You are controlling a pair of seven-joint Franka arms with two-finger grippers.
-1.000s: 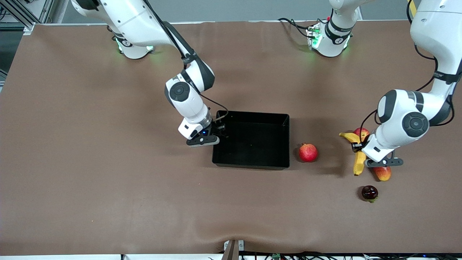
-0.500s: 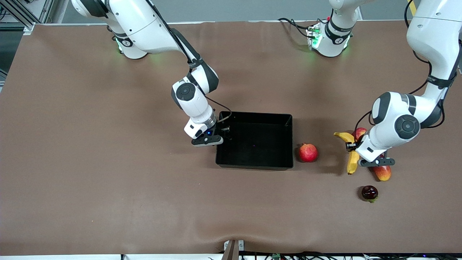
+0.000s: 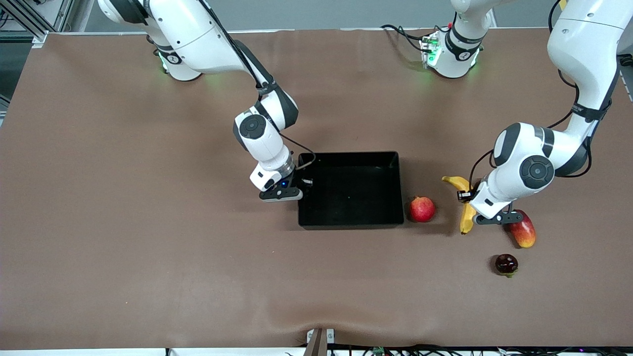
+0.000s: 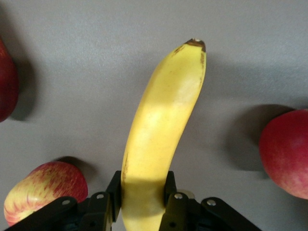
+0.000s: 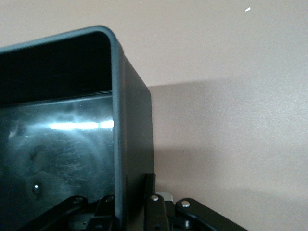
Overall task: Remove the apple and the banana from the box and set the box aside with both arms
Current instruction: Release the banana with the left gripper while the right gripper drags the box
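The black tray (image 3: 376, 217) lies mid-table. My right gripper (image 3: 300, 184) is shut on its wall at the right arm's end; the right wrist view shows the gripper (image 5: 129, 199) with one finger inside and one outside the tray wall (image 5: 132, 120). My left gripper (image 3: 467, 200) is shut on the yellow banana (image 3: 465, 217) and holds it just over the table, between the pomegranate and the mango. In the left wrist view the gripper (image 4: 142, 190) clamps the banana (image 4: 163, 115). The streaked apple (image 4: 45, 190) sits on the table beside it; in the front view the left arm hides it.
A red pomegranate (image 3: 422, 208) (image 4: 286, 151) sits beside the tray toward the left arm's end. A red-orange mango (image 3: 523, 230) (image 4: 5, 82) lies past the banana. A small dark red fruit (image 3: 506, 264) lies nearer the front camera.
My left gripper has carried the banana away from the apple and mango toward the pomegranate. My right gripper has shifted the tray slightly toward the left arm's end.
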